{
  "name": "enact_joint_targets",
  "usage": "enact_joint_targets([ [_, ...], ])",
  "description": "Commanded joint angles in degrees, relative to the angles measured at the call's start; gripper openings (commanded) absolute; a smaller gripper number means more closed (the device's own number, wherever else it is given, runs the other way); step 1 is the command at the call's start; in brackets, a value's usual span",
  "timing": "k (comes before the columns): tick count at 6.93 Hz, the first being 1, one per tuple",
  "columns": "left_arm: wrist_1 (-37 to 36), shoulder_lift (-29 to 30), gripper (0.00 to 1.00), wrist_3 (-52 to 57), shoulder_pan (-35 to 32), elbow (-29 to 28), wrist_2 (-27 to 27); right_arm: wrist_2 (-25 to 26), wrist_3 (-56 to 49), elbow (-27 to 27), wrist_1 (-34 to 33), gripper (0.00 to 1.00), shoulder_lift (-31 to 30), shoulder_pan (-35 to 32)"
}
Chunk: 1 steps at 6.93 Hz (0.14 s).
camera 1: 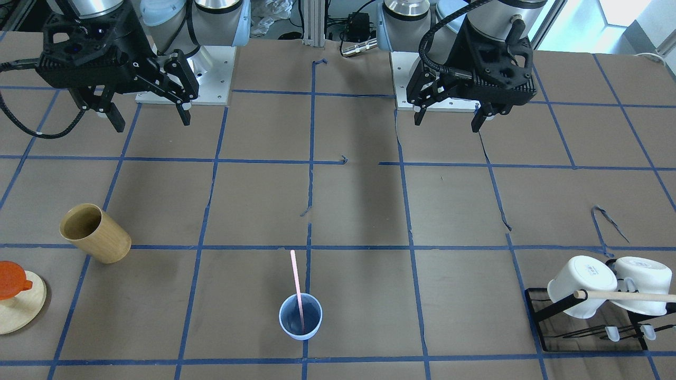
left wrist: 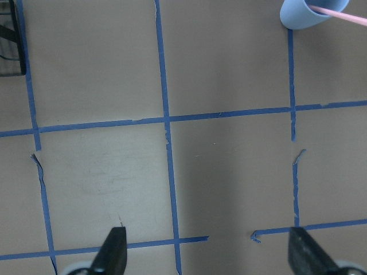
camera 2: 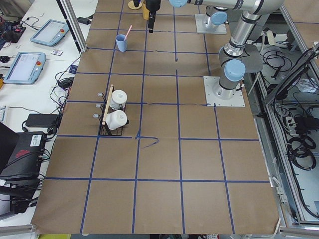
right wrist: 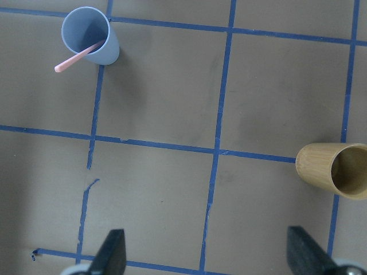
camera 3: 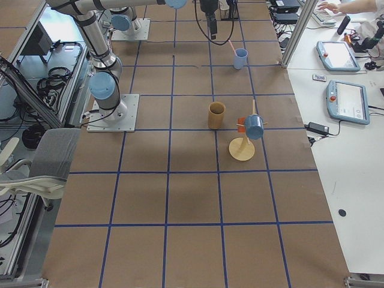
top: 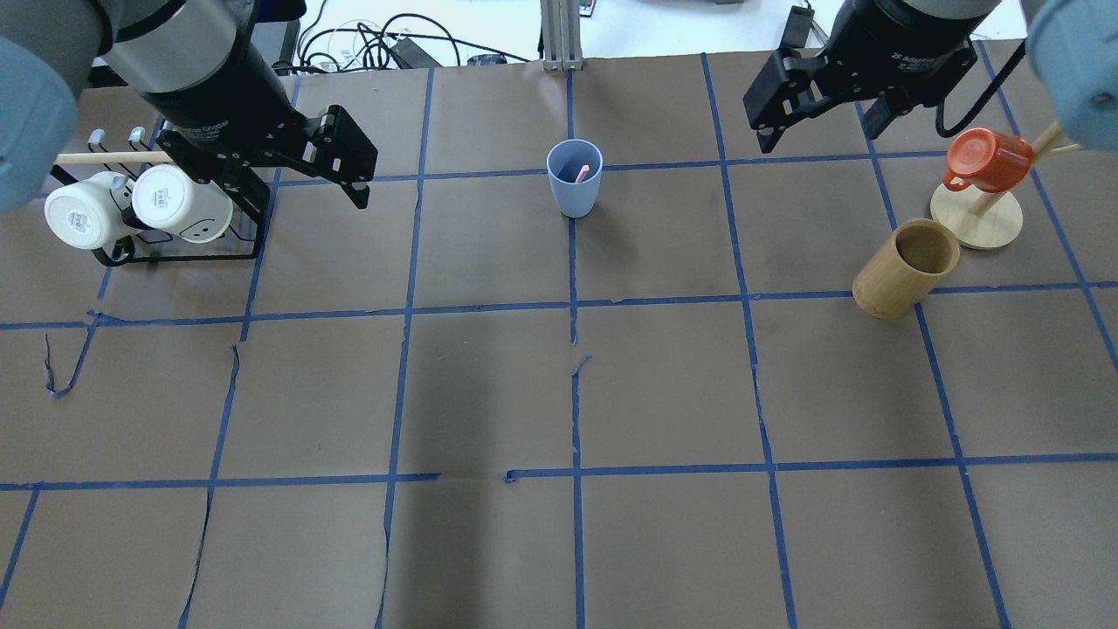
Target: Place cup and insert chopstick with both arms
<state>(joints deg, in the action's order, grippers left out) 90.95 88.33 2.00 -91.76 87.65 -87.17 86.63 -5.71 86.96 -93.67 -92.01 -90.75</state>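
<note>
The light-blue cup (camera 1: 300,315) stands upright on the centre tape line at the table's far side from the robot, also in the overhead view (top: 574,188). One pale-pink chopstick (camera 1: 296,279) stands inside it and leans over the rim (right wrist: 74,59). My left gripper (camera 1: 448,122) is open and empty, high above the table near its base; the cup (left wrist: 307,14) shows at the top right of the left wrist view. My right gripper (camera 1: 152,122) is open and empty, also raised near its base; the cup (right wrist: 94,37) shows at the top left of the right wrist view.
A tan wooden cup (top: 904,269) stands on the robot's right side, beside an orange mug (top: 987,159) on a wooden stand. Two white mugs (top: 131,205) hang on a black rack with a wooden rod (camera 1: 628,296) on the robot's left side.
</note>
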Motion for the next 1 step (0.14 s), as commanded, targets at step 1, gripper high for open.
enact_joint_targets([
  [1,0.0,-0.1,1.00,0.0,0.0,0.0,0.0,0.2,0.3,0.3,0.8,1.00,0.0,0.0],
])
